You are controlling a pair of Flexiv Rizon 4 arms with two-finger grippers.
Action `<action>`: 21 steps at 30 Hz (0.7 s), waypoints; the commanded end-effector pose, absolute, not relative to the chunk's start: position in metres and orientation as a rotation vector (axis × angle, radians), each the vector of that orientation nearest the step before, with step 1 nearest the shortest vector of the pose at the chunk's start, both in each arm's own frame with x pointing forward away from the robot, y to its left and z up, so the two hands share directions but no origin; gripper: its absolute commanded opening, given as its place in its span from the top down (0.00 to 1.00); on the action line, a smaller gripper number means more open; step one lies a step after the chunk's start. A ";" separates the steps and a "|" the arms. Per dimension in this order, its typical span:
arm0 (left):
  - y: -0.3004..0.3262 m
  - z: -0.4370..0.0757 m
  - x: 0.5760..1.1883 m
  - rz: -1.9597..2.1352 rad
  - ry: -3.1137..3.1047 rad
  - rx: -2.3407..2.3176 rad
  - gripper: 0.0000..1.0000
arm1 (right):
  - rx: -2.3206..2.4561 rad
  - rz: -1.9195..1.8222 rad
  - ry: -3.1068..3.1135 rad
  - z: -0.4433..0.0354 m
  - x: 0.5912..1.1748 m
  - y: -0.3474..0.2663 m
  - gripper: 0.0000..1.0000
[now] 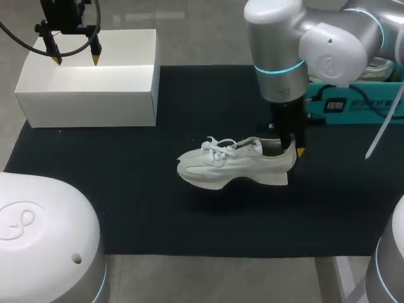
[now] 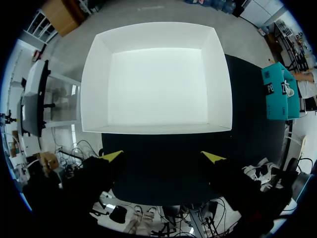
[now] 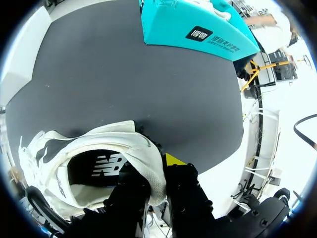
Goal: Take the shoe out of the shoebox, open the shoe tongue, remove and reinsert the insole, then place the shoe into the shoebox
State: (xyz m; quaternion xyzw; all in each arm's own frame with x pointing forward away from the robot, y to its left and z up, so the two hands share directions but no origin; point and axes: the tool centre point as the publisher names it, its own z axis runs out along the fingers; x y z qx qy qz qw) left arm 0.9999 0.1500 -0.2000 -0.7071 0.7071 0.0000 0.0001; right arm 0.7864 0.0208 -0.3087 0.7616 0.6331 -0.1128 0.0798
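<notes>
Holding the shoe [image 1: 233, 167] outside the white shoebox [image 1: 88, 101], right fingers [image 1: 300, 151] clamp its heel; left fingers [image 1: 95, 58] hang apart.

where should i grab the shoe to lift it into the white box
Pinch the heel rim of the shoe from above, one finger inside the opening, one behind the heel. It hangs sole down, opening up, and that rim is thin. The right gripper sits there.
</notes>
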 end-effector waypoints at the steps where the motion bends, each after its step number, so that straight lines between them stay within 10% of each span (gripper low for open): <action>1: 0.150 -0.200 1.000 0.000 2.222 -2.221 0.00 | 2.282 -0.330 1.879 -0.317 0.786 0.027 1.00; 21: 0.150 -0.200 1.000 0.000 2.222 -2.221 0.00 | 2.298 -0.371 1.763 -0.350 0.783 0.022 1.00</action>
